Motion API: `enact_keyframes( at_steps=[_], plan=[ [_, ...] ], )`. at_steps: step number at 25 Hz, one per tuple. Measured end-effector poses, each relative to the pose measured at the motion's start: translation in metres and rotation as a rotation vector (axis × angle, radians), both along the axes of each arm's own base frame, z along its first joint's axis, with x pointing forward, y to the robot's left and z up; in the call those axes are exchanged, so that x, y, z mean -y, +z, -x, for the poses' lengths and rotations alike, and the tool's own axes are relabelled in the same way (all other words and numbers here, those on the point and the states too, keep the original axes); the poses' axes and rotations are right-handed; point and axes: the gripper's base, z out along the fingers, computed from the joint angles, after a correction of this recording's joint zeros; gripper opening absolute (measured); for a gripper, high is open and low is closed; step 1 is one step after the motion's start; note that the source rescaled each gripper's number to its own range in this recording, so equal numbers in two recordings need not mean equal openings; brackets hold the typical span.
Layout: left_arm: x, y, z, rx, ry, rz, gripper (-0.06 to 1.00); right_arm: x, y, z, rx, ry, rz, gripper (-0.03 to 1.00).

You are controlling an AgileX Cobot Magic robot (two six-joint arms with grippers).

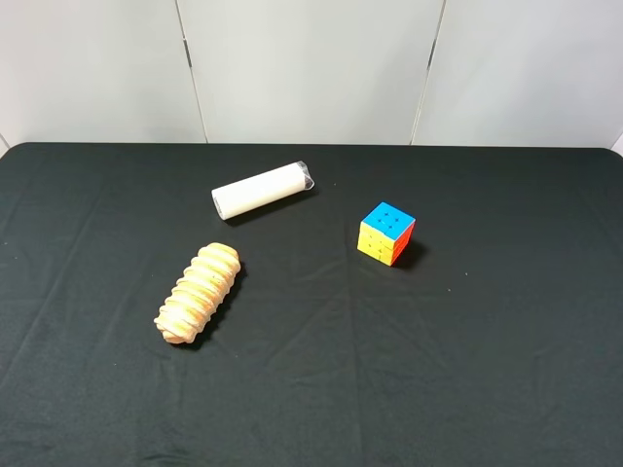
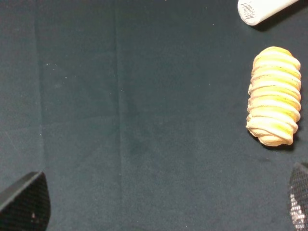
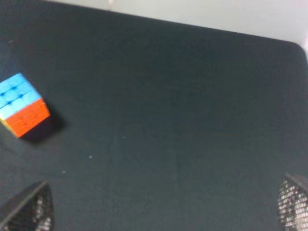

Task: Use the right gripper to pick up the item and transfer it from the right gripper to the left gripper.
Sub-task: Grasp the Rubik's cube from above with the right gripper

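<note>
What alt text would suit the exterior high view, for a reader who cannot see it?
A small puzzle cube, blue face up, sits right of centre on a black table. A white cylinder lies on its side behind and left of it, and a ridged tan roll lies nearer, at the left; all three are apart.

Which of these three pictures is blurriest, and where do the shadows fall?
The right wrist view is softest: the cube has fuzzy edges and the cloth looks dim. The left wrist view is crisper, the roll showing distinct ridges. The exterior high view is sharp and evenly lit; cube, roll and white cylinder each cast a short dark shadow toward that view's right.
</note>
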Motion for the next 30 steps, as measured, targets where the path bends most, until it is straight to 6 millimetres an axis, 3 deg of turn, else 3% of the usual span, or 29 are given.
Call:
enact_keyframes(
  at_steps=[6, 13, 19, 25, 30],
  plan=[
    [0.0, 0.0, 0.0, 0.0, 0.0, 0.0, 0.95, -0.014, 0.013, -0.056, -0.063, 0.23, 0.017, 1.0],
    [0.0, 0.0, 0.0, 0.0, 0.0, 0.0, 0.95, -0.038, 0.006, -0.11, -0.145, 0.433, 0.054, 1.0],
    [0.0, 0.0, 0.0, 0.0, 0.0, 0.0, 0.95, -0.076, -0.02, -0.144, -0.275, 0.565, 0.152, 1.0],
    [0.0, 0.0, 0.0, 0.0, 0.0, 0.0, 0.95, -0.113, -0.056, -0.165, -0.406, 0.632, 0.234, 1.0],
    [0.0, 0.0, 0.0, 0.0, 0.0, 0.0, 0.95, -0.123, -0.093, -0.182, -0.527, 0.61, 0.271, 1.0]
  ],
)
